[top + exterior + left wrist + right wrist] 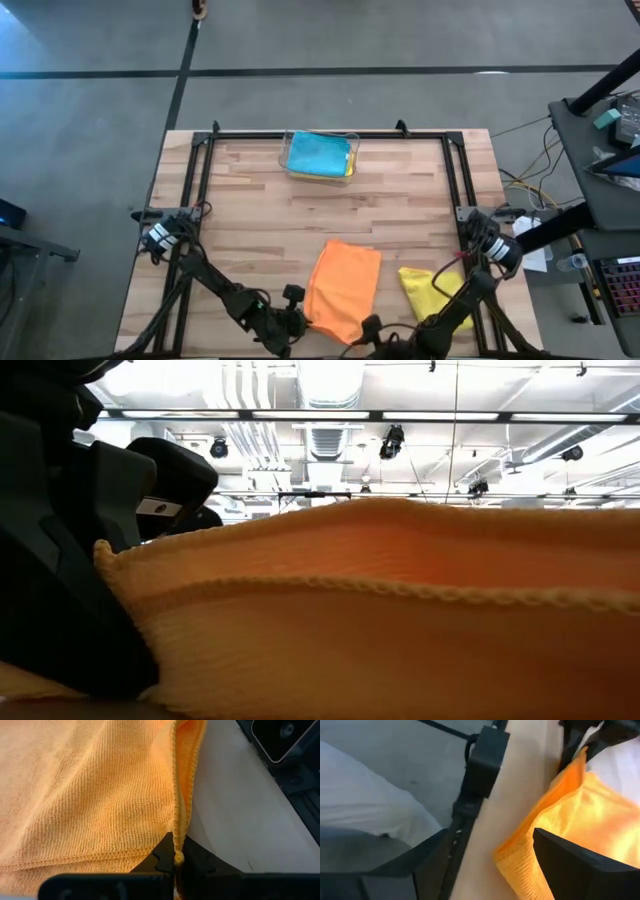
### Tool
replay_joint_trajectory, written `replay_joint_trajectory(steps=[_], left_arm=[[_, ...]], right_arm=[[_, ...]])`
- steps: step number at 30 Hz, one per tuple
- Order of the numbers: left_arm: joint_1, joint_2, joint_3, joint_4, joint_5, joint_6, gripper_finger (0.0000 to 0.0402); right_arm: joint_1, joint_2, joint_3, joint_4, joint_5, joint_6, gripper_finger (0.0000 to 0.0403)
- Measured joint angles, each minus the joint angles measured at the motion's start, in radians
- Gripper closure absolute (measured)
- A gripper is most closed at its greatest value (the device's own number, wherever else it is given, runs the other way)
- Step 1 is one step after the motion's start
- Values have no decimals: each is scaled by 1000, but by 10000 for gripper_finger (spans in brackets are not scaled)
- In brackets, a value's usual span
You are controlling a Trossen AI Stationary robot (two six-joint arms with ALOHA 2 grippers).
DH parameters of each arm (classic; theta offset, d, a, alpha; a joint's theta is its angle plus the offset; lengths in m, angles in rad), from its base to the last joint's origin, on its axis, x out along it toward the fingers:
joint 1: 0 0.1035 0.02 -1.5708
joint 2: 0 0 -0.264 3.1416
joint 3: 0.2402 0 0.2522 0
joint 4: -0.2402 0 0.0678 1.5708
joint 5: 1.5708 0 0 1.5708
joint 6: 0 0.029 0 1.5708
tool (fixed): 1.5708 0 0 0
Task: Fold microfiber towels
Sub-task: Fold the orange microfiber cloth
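An orange microfiber towel [345, 285] lies folded over on the wooden table [260, 210], near its front edge. It fills the lower right of the low view [380, 610]. My left gripper [300, 322] is at the towel's near left corner and is shut on it [177, 862]. My right gripper [372, 328] stands open at the towel's near right edge, and a fold of the orange towel [530, 845] lies between its spread fingers [490, 865]. A yellow towel [430, 290] lies flat to the right of the orange one. My left gripper pinches the orange towel's hemmed corner [176, 849] between its two fingers, where the stitched edge runs down into them. At least two layers meet there. The fingers slant down from the table's near left side. The rest of the towel lies on the table. My right gripper is open; its one finger [580, 865] stands in front of the orange towel's fold, and I cannot tell whether it touches the cloth.
A clear plastic bin [320, 155] at the table's far middle holds a light blue towel [315, 152] and a yellow one. A black frame [200, 150] runs along the table's sides and back. Bare wood lies between the bin and the orange towel.
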Motion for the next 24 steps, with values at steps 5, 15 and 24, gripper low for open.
replay_joint_trajectory(steps=[5,15,24], left_arm=[[7,0,0,2,16,-8,402],[18,0,0,14,40,-25,402],[20,0,0,19,56,-26,401]], right_arm=[[21,42,74,-156,122,-43,118],[30,156,203,-365,182,-54,137],[36,169,223,-404,235,-76,187]])
